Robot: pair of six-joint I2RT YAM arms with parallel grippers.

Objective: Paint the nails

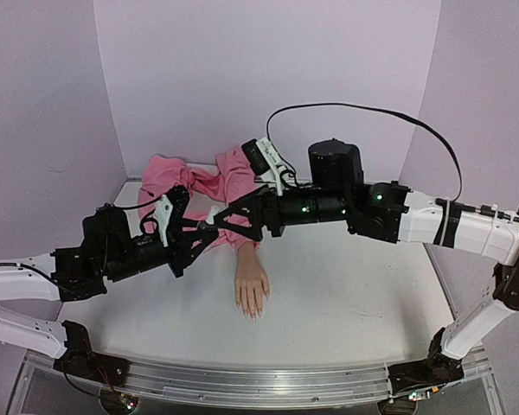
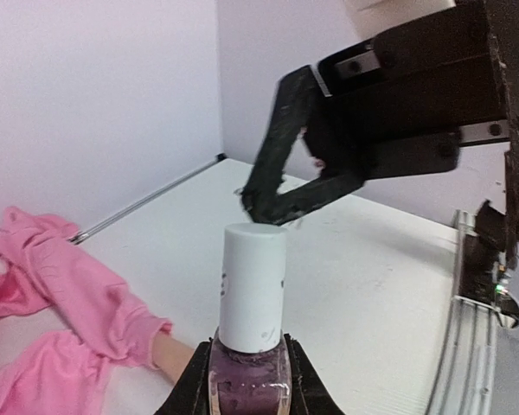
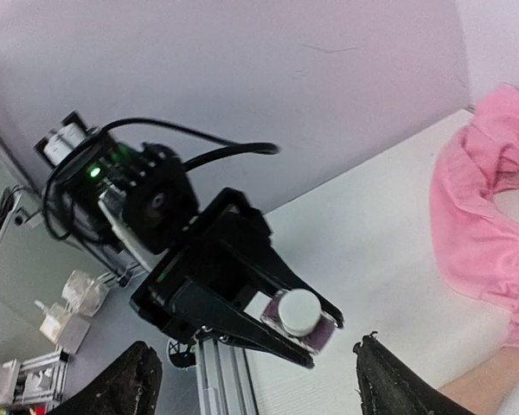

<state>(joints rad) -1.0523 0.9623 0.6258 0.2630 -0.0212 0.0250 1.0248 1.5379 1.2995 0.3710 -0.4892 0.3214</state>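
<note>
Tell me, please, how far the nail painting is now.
Early. Done: the left claw grips the nail polish bottle. In hand: the open right claw hovers by its white cap, which is on. Left: uncapping, then painting the mannequin hand nails.

Glossy glass bottle with a smooth white plastic cap. Soft, wrinkled pink cloth lies at the far side. Smooth matt mannequin hand. Matt white table, metal rail along its near edge.
</note>
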